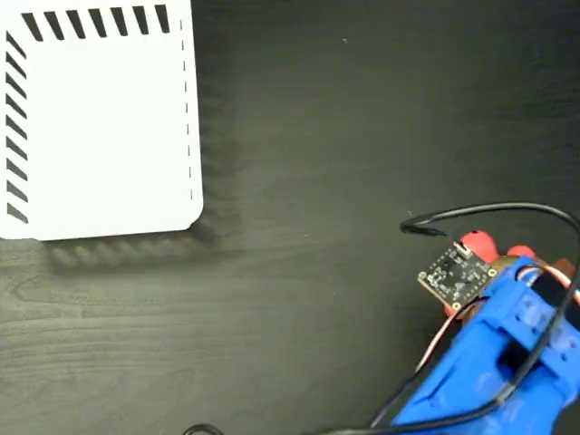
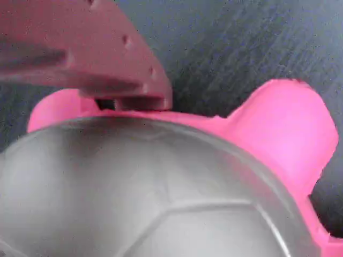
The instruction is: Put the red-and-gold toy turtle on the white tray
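Note:
The red-and-gold toy turtle [image 2: 177, 203] fills the wrist view. Its domed shell looks grey and shiny here, and a pink-red leg [image 2: 292, 134] sticks out at the right. One gripper finger [image 2: 102, 59] lies over the turtle's far edge at the upper left; the other finger is out of view. In the fixed view the blue arm [image 1: 503, 362] comes in from the bottom right and covers most of the turtle, so only red bits [image 1: 478, 243] peek out beside the wrist's circuit board. The white tray [image 1: 100, 127] lies far off at the top left with nothing on it.
The table [image 1: 317, 136] is dark wood grain. A black cable [image 1: 489, 210] loops over the arm's wrist, and more cable runs along the bottom edge. Black diagonal stripes line the tray's top and left edges, and a dashed line runs along its right edge.

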`<state>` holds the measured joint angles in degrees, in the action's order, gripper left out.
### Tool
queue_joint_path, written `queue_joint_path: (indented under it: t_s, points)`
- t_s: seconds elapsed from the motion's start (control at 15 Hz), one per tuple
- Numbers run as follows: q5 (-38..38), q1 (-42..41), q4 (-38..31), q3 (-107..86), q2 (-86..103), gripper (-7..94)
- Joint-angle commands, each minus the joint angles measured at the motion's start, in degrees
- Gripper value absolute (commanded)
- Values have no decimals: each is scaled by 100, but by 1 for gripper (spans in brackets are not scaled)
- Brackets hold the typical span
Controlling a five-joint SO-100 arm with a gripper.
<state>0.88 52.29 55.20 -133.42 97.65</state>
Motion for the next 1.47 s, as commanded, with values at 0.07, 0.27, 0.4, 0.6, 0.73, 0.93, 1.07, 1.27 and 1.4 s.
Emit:
queue_joint_path:
  t_s: [0.07, 0.27, 0.4, 0.6, 0.73, 0.93, 1.07, 1.27, 1.4]
  points:
    - [9, -18, -141, -88, 97, 57]
    - [9, -18, -167, -97, 88, 50]
    - [18, -18, -167, -97, 88, 31]
    - [70, -9, -202, -97, 114, 2]
    - [70, 9, -9, 9, 123, 0]
    - [176, -53, 650, 905, 325, 0]
    - [255, -299, 1521, 2048, 633, 0]
    - [466, -1169, 2979, 3867, 1002, 0]
    - [694, -1854, 3709, 4931, 1090, 0]
